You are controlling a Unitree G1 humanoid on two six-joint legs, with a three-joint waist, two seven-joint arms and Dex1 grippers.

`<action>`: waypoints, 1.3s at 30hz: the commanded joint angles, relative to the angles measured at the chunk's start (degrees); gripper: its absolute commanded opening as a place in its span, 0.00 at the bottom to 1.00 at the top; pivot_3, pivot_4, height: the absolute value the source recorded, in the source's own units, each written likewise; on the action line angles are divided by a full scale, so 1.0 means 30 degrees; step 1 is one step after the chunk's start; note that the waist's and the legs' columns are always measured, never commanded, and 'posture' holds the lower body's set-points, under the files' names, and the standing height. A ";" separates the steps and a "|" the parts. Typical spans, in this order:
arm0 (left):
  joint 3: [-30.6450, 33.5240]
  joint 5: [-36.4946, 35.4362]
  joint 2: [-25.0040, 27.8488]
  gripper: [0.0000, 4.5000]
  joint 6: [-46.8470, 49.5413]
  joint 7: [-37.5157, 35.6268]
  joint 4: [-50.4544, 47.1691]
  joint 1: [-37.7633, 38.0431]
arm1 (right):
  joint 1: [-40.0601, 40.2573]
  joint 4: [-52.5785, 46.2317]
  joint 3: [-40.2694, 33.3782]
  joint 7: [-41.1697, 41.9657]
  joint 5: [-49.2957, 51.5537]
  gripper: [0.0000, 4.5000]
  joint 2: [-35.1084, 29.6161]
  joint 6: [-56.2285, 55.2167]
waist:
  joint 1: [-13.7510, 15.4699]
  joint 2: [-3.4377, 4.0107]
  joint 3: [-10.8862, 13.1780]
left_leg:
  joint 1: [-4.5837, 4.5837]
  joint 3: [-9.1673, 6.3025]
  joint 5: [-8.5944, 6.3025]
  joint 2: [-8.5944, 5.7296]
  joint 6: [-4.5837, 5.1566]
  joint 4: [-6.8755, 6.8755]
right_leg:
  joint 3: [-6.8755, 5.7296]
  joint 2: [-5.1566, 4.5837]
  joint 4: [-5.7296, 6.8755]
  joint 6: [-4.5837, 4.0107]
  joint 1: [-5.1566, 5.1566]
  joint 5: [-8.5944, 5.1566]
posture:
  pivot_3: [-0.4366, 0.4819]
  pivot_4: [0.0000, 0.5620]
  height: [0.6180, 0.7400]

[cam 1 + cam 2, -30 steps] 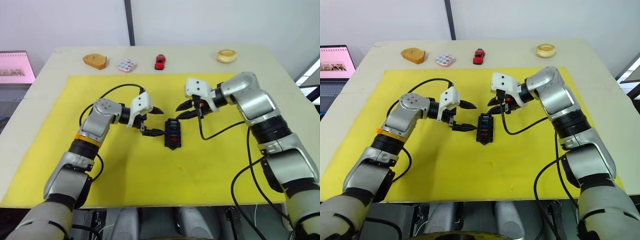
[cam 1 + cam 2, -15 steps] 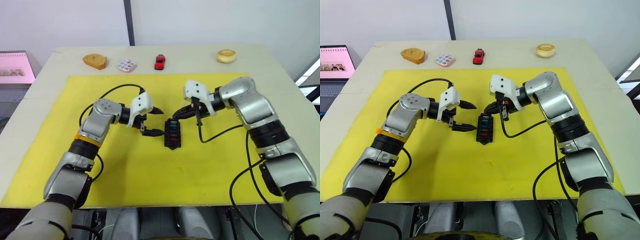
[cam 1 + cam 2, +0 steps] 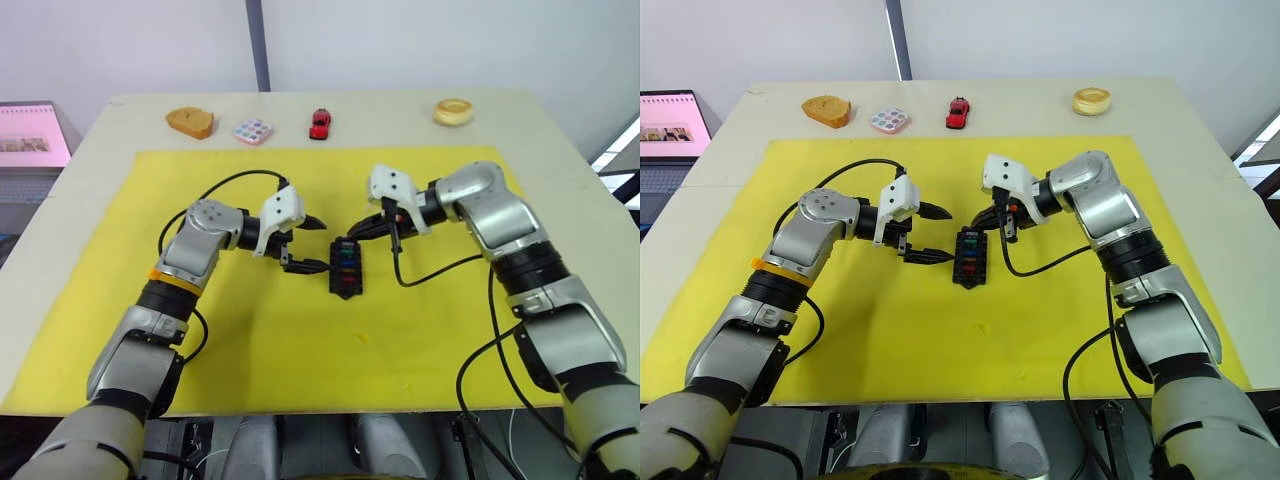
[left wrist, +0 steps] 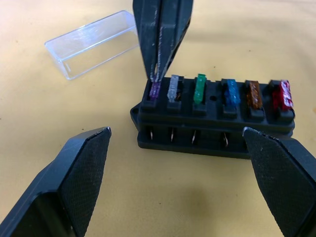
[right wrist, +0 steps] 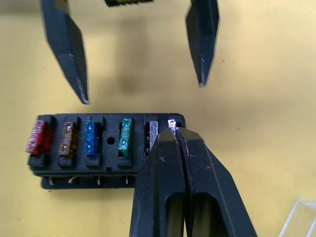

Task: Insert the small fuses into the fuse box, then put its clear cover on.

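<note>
We log a small black rectangular plastic fuse box (image 4: 216, 120) on the yellow mat, six coloured blade fuses (image 4: 226, 92) seated; right tool (image 4: 159, 74) pressing down on the purple end fuse (image 4: 154, 90); left tool (image 3: 312, 243) spread; clear plastic cover (image 4: 94, 43) nearby

From my seat the background is pretty simple – a beige tabletop (image 3: 90, 150) with a big yellow mat (image 3: 260, 340) covering most of it. Along the far edge I've got four bits lined up: a tan bread-looking thing (image 3: 190, 122), a multicoloured square tile (image 3: 253, 131), a little red toy car (image 3: 320, 123), and a pale ring (image 3: 453, 111) – all well apart. Off the left side, a laptop screen (image 3: 28, 133) glows pink.
</note>
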 commanded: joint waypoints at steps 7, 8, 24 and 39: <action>0.0331 -0.0051 0.0200 1.00 -0.0205 0.0067 -0.0701 0.0071 | -0.0114 0.1248 0.0068 -0.0019 -0.0476 0.01 0.0237 -0.0643 | 0.0003 0.0000 -0.0001 | 0.0004 -0.0001 0.0000 0.0000 0.0000 0.0001 | -0.0001 0.0000 0.0001 0.0000 0.0005 0.0000 | 0.48 0.27 1.00; 0.0335 -0.0049 0.0199 1.00 -0.0210 0.0069 -0.0672 0.0056 | -0.0140 0.1323 0.0071 -0.0008 -0.0493 0.01 0.0245 -0.0694 | 0.0003 0.0001 -0.0001 | 0.0005 -0.0001 0.0000 0.0000 0.0000 0.0002 | -0.0001 0.0000 0.0001 0.0000 0.0006 0.0000 | 0.48 0.27 1.00; 0.1425 -0.1371 0.1898 1.00 0.2530 -0.0329 -0.3369 0.0924 | 0.0174 -0.4884 -0.2326 0.0471 0.1995 0.01 -0.2017 0.2942 | 0.0012 0.0005 0.0003 | 0.0002 -0.0007 0.0000 0.0002 0.0000 -0.0001 | 0.0000 0.0000 0.0005 0.0000 -0.0001 0.0000 | 0.48 0.27 1.00; 0.6338 -0.4235 0.9466 1.00 0.6502 -0.0718 -0.8331 0.6970 | 1.0024 -1.0802 -0.9278 0.0281 0.3763 1.00 -1.2121 0.4520 | 0.0005 0.0003 0.0005 | 0.0028 0.0017 -0.0002 0.0016 0.0002 -0.0006 | -0.0005 -0.0003 -0.0024 -0.0008 0.0025 -0.0010 | 0.48 0.27 1.00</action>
